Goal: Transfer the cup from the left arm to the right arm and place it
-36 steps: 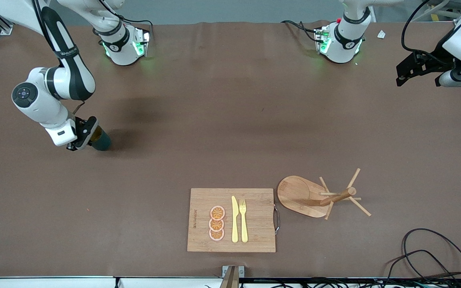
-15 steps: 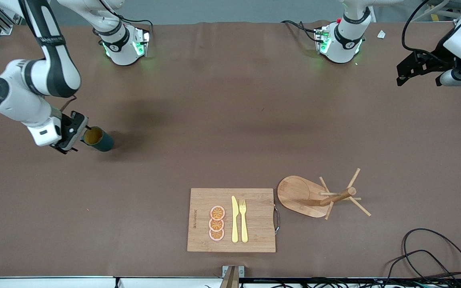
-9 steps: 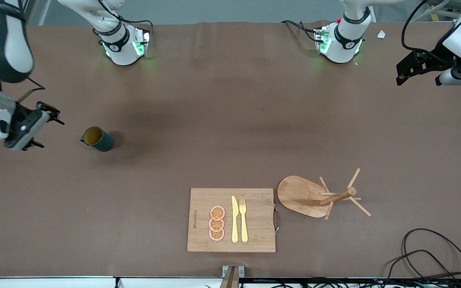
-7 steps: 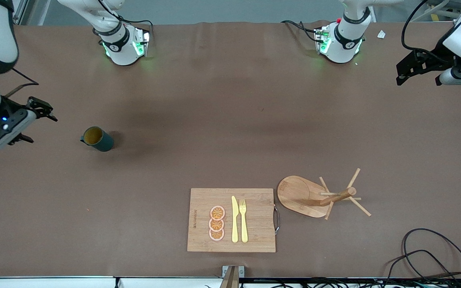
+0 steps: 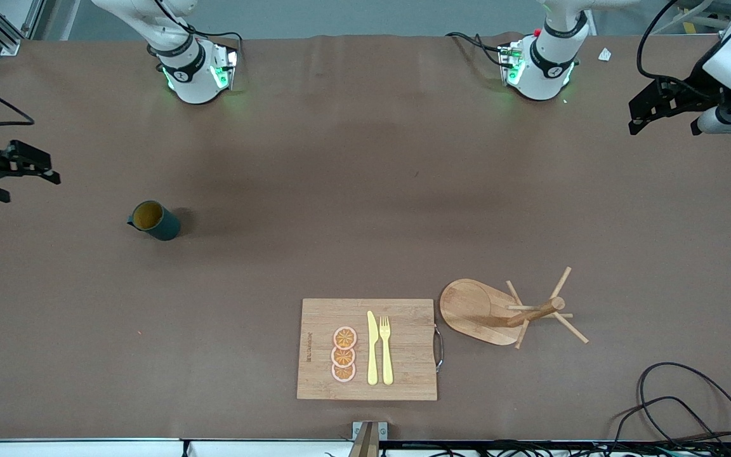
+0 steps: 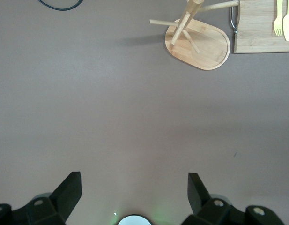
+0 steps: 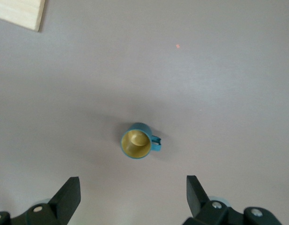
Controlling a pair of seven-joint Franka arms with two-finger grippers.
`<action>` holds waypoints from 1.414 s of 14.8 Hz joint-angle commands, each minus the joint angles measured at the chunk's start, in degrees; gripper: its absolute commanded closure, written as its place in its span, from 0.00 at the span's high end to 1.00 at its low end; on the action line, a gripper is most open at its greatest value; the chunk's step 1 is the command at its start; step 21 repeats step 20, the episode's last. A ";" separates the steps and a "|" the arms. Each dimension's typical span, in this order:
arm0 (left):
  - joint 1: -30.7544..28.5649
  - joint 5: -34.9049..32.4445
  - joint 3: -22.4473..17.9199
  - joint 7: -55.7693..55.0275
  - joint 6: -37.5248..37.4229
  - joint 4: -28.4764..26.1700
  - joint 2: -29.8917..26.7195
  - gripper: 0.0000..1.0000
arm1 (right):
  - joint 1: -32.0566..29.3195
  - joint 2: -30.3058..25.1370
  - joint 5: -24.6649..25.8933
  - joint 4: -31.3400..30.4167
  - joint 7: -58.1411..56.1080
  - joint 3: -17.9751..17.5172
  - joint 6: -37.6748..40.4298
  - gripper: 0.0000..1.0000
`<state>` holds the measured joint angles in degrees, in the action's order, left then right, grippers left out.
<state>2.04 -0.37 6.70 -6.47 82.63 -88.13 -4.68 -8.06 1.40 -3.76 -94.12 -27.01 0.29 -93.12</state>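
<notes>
The cup (image 5: 153, 220), dark teal-green with a yellow-brown inside, stands upright on the brown table toward the right arm's end, nothing touching it. It also shows in the right wrist view (image 7: 136, 140), its small handle visible. My right gripper (image 5: 26, 181) is open and empty, raised over the table's edge at the right arm's end, well apart from the cup; its fingers (image 7: 69, 190) frame bare table. My left gripper (image 5: 664, 130) is open and empty, held high over the left arm's end of the table, and waits; its fingers (image 6: 69, 187) are wide apart.
A wooden peg rack (image 5: 511, 311) stands on its base nearer the front camera, also in the left wrist view (image 6: 196, 33). A wooden cutting board (image 5: 403, 343) beside it carries a yellow knife, a fork and three orange slices. Black cables (image 5: 676, 393) lie at the left arm's near corner.
My right gripper opened, let go of the cup, and rose away toward the table's edge at the right arm's end. The cup stays upright on the table. The left arm has not moved.
</notes>
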 commanded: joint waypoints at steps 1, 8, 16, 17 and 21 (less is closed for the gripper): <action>-0.55 0.28 0.24 1.54 -0.46 0.06 -0.86 1.00 | -1.52 1.06 2.96 4.27 1.35 -0.73 0.48 1.00; -0.55 0.28 0.07 2.33 -0.89 -0.03 -1.56 1.00 | 1.11 0.54 3.23 4.91 26.04 -1.78 2.86 1.00; -0.55 0.28 0.07 2.08 -1.25 0.06 -1.48 1.00 | 0.58 0.45 3.49 5.52 25.61 -1.43 -1.36 1.00; -0.55 0.28 -0.02 1.98 -1.25 0.15 -1.48 1.00 | 0.67 0.45 3.58 5.44 25.61 -1.43 -1.45 1.00; -0.55 0.19 -0.02 2.07 -1.25 1.91 -0.95 1.00 | 0.93 0.54 3.41 5.35 25.78 -1.52 -1.10 1.00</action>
